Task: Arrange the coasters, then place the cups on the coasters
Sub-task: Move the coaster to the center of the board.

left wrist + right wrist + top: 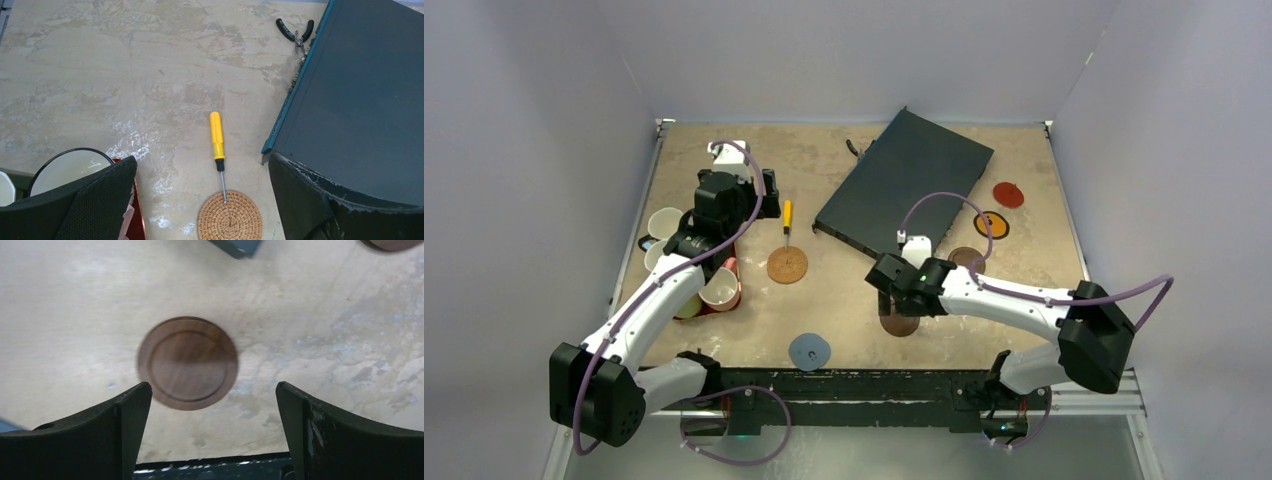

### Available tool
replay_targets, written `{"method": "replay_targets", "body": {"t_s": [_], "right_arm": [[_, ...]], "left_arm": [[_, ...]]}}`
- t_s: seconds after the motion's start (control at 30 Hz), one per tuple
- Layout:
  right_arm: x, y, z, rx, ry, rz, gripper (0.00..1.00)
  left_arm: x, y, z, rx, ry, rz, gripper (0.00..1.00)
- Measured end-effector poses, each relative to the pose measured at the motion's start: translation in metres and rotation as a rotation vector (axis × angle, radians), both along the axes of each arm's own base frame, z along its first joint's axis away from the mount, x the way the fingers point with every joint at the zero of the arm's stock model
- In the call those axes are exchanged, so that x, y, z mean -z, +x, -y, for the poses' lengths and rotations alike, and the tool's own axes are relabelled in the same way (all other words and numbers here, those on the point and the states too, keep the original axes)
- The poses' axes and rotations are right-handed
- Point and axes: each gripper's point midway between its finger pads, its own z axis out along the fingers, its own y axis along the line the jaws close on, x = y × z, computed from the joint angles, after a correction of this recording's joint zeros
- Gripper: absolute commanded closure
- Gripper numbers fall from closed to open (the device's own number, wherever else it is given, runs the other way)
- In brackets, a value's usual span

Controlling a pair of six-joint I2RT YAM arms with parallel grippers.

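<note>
Right wrist view: dark brown coaster [187, 362] is seen blurred under spread right gripper [212, 390]; 2nd brown coaster [392, 244] is cut off at top; left gripper [202, 159] spread too, empty.

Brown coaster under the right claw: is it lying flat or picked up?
Lying flat. The right wrist view shows the dark brown coaster on the table, with the right gripper open above it, holding nothing.
</note>
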Motion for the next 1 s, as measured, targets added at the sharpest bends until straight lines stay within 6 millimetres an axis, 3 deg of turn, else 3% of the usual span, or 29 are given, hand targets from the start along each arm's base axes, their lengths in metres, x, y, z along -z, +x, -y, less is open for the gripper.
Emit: {"method": "replay_targets", "body": {"t_s": [0.13,0.33,0.73,0.87,1.0], "right_arm": [[-0.016,-0.001,-0.028,-0.043,0.067,0.025,0.02],[-0.001,-0.020,-0.050,-0.039,0.113,-0.041,0.02],[0.033,-0.037,-0.024,0.091,0.092,-0.127,0.02],[0.036,-0.035,-0.014,0.121,0.107,-0.130,0.02],[0.035,-0.030,-0.018,0.123,0.132,-0.124,0.02]], "left_arm": [[0.000,0.000,0.000,0.000,0.000,0.000,0.01],[0.000,0.000,0.000,0.000,0.000,0.000,0.01],[0.000,0.000,0.000,0.000,0.000,0.000,0.01],[0.000,0.000,0.000,0.000,0.000,0.000,0.01],[0.000,0.000,0.000,0.000,0.000,0.000,0.01]]}}
